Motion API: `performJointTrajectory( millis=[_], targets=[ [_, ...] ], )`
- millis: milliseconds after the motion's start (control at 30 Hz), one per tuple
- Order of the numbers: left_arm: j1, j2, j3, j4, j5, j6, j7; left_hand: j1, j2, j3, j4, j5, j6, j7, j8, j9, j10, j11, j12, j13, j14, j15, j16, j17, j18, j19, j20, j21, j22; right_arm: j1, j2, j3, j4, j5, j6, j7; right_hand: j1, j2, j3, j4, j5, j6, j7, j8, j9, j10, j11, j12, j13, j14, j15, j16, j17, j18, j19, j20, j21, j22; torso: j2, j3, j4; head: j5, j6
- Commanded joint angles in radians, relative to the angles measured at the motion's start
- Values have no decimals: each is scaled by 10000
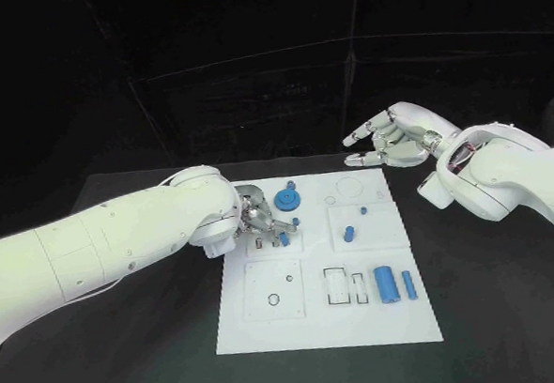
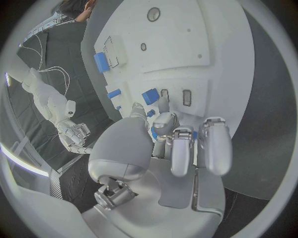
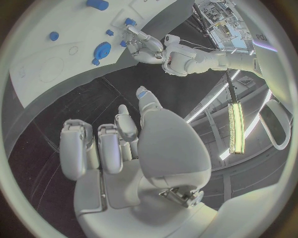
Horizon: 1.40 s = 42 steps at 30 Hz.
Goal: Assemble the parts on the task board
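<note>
Carefully, I'd keep the left silver robot hand (image 1: 261, 218), fingertips around a small blue plastic part (image 1: 285, 239) at the flat white task board's (image 1: 324, 328) upper-left recesses, upright and press straight down, while the right silver robot hand (image 1: 393, 136) hovers spread beyond the board; no legible writing.

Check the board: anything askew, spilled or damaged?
Nothing stands out. The task board lies flat, parts such as the round blue piece and the two blue cylinders sit tidy. Left hand works over the board; right hand hovers off it.
</note>
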Motion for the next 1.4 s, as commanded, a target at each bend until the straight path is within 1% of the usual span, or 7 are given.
performJointTrajectory(
  millis=[33, 400, 500, 833, 1100, 1367, 1400],
  targets=[
    [19, 68, -4, -32, 77, 343, -150, 36, 110, -58, -25, -53, -71, -19, 73, 33, -2, -52, 64, 16, 1019, -75, 31, 2630, -62, 95, -60, 36, 8, 24, 20, 6, 2, -94, 61, 9, 70, 39, -28, -26, 76, 30, -33, 31, 12, -37, -25, -54, -17, 599, -26, -41, 607, 49, -63, -35, -61, 245, 2, -2, 10, 6, -28],
    [19, 170, -13, -33, 88, 301, -108, 237, 192, -60, -137, -47, -169, -26, 223, 213, 0, -57, 100, 52, 1019, -77, 31, 2630, -66, 84, -57, 72, 62, 24, 83, 5, -45, -106, 107, -14, 92, 67, -40, -42, 202, 40, -37, 35, 13, -34, -31, -54, -22, 602, -32, -47, 606, 49, -61, -41, -65, 243, -3, -2, 17, -2, -71],
    [19, 178, -13, -21, 89, 251, -78, 351, 235, -41, -207, -46, -214, -27, 285, 291, -2, -57, 110, 64, 1019, -77, 31, 2630, -67, 78, -55, 84, 81, 24, 98, 5, -68, -107, 117, -21, 102, 76, -40, -48, 233, 42, -38, 36, 13, -34, -32, -57, -25, 601, -34, -52, 601, 49, -61, -42, -66, 242, -1, -8, 22, -3, -80],
    [20, 249, -13, -2, 88, 231, -29, 667, 381, 89, -433, -43, -324, -32, 431, 482, -4, -61, 133, 87, 1019, -78, 31, 2630, -69, 62, -53, 111, 127, 24, 154, 5, -106, -108, 173, -50, 132, 108, -35, -65, 318, 49, -41, 38, 13, -32, -36, -57, -28, 602, -38, -57, 598, 51, -61, -47, -72, 236, 2, -6, 9, 7, -130],
    [21, 253, -12, -12, 87, 267, -43, 1155, 531, 409, -851, -41, -449, -34, 547, 665, -21, -64, 126, 84, 1019, -82, 31, 2630, -70, 43, -56, 131, 166, 23, 170, 4, -124, -115, 200, -63, 167, 132, -26, -88, 387, 55, -42, 39, 13, -22, -41, -45, -21, 605, -42, -58, 602, 49, -57, -51, -72, 240, 4, -5, 19, -4, -155],
    [21, 251, -12, 40, 86, 263, -34, 1798, 713, 962, -1337, -30, -568, -98, 556, 748, -38, -122, 113, 87, 1019, -120, 31, 2630, -67, 29, -76, 136, 182, 23, 187, 4, -112, -116, 241, -85, 221, 162, -9, -126, 526, 57, -44, 37, 11, -27, -44, -56, -34, 608, -47, -61, 608, 50, -56, -57, -78, 235, 10, -4, -3, 9, -191],
    [21, 248, -12, 48, 86, 246, -24, 1958, 780, 1105, -1442, -28, -594, -117, 542, 750, -46, -139, 104, 83, 1019, -134, 31, 2630, -65, 25, -86, 134, 180, 23, 189, 4, -107, -116, 246, -87, 222, 163, -9, -127, 530, 57, -44, 36, 11, -27, -45, -56, -34, 608, -47, -61, 608, 50, -56, -57, -78, 235, 11, -3, -6, 11, -195]
  ],
)
